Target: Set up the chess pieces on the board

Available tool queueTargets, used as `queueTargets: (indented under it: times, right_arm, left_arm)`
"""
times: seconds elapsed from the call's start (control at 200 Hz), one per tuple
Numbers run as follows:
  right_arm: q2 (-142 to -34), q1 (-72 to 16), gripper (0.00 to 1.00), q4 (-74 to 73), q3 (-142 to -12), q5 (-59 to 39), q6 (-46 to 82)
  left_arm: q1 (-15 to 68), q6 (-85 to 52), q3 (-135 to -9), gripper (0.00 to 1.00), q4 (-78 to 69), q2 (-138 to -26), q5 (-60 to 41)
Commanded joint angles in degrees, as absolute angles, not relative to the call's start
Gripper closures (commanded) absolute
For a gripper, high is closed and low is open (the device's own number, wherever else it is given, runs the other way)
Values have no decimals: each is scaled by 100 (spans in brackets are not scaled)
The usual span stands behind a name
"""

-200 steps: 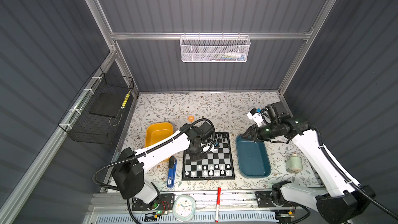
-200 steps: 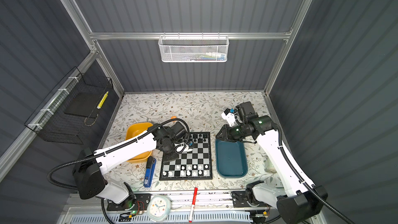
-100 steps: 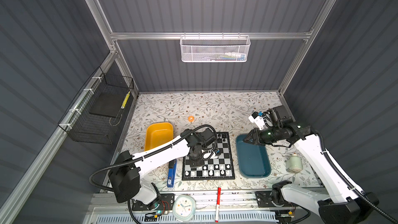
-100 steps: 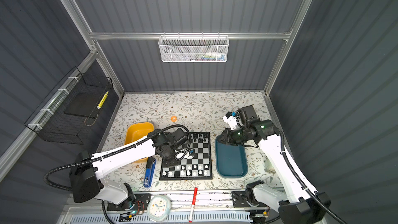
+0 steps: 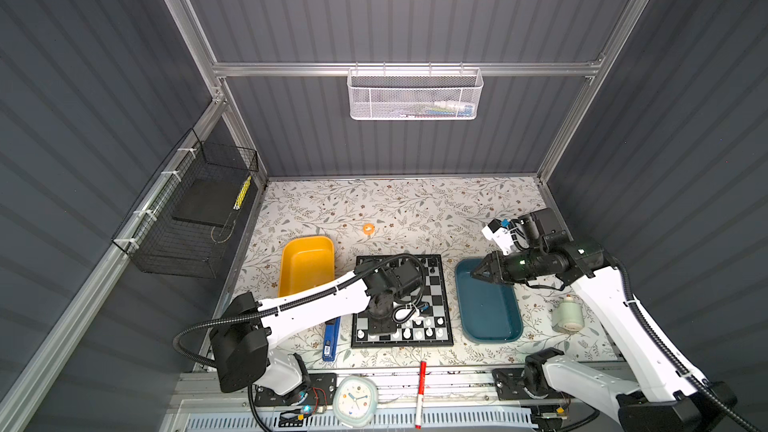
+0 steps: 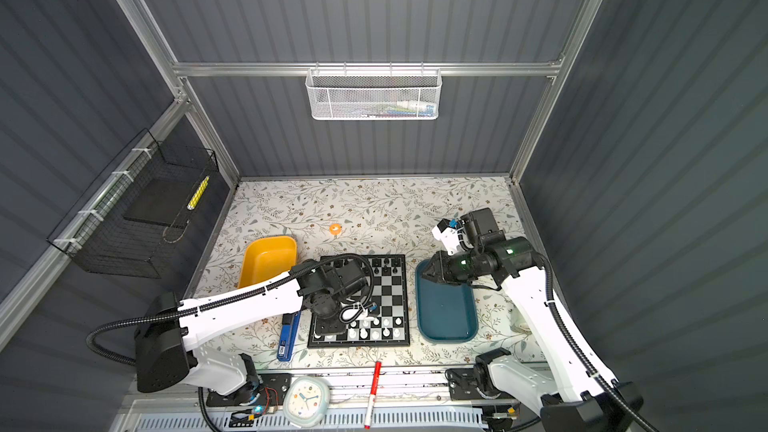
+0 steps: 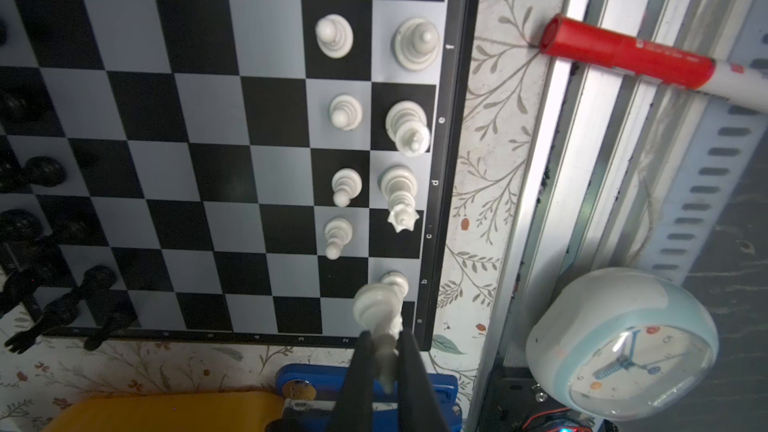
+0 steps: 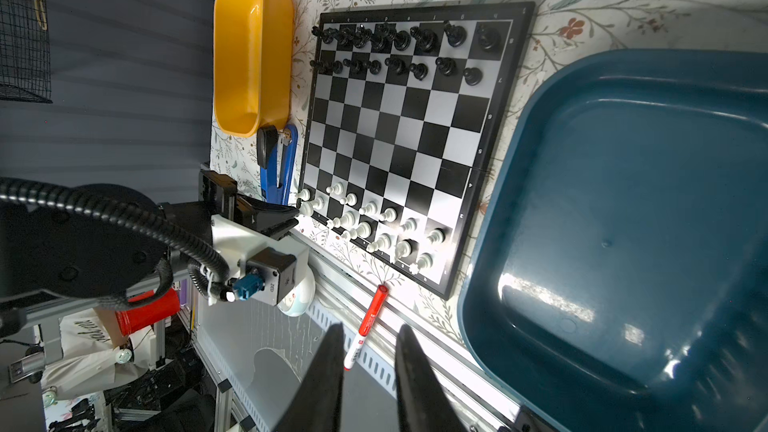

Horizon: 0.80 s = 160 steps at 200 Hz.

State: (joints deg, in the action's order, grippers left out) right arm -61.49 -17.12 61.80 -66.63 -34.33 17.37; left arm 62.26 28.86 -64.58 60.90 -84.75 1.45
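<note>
**Board** (image 5: 432, 292): lies flat on the floral worktop (image 5: 415, 209), near the front edge and square to it. Black pieces (image 8: 399, 39) fill the two far ranks. White pieces (image 8: 365, 226) stand along the two near ranks. The four middle ranks are open squares. In both top views the left arm lies across their left part.

**Left gripper** (image 7: 384, 340): points down over the board's near left corner. Its fingers (image 7: 359, 371) are closed on the head of a white piece (image 7: 376, 309), which hangs base-first over the corner squares. The base appears just above the surface, though the view does not settle contact. Another white piece stands just beside it.

**Right gripper** (image 5: 478, 274): hovers over the far end of the teal tray (image 5: 490, 322), well apart from the board. Its fingers (image 8: 328, 367) stand a narrow gap apart with nothing between them.

**Edges:** a blue tool (image 5: 330, 338) lies just beside the board's left frame, with the yellow tray (image 5: 307, 259) beyond it. The teal tray runs just beside the right frame, with a thin strip of worktop between. A red marker (image 5: 422, 376) lies on the front rail, near the board's front frame.
</note>
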Motion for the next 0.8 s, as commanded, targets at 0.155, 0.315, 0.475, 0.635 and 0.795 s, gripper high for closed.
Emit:
queueTargets:
  times: [0.155,0.315,0.475,0.635,0.795]
  right_arm:
    - [-5968,-1685,74,6326,-6583,-3428,1705]
    - [-5868,-1687,74,6368,-6535,-3415,1720]
    - [-5724,-1682,74,6320,-6402,-3384,1831]
    - [-5660,-1687,74,6308,-6346,-3384,1885]
    - [-5643,-1685,74,6323,-6346,-3337,1890]
  left_arm:
    - [6301,2852,-6277,91,5857,-8520,0]
    - [6337,2782,-6223,90,5841,-8517,-66]
    - [6350,2829,-6051,90,5845,-8482,-70]
    - [6349,2826,-5904,91,5653,-8500,-11]
    - [6352,2779,-5871,91,5547,-8517,-35]
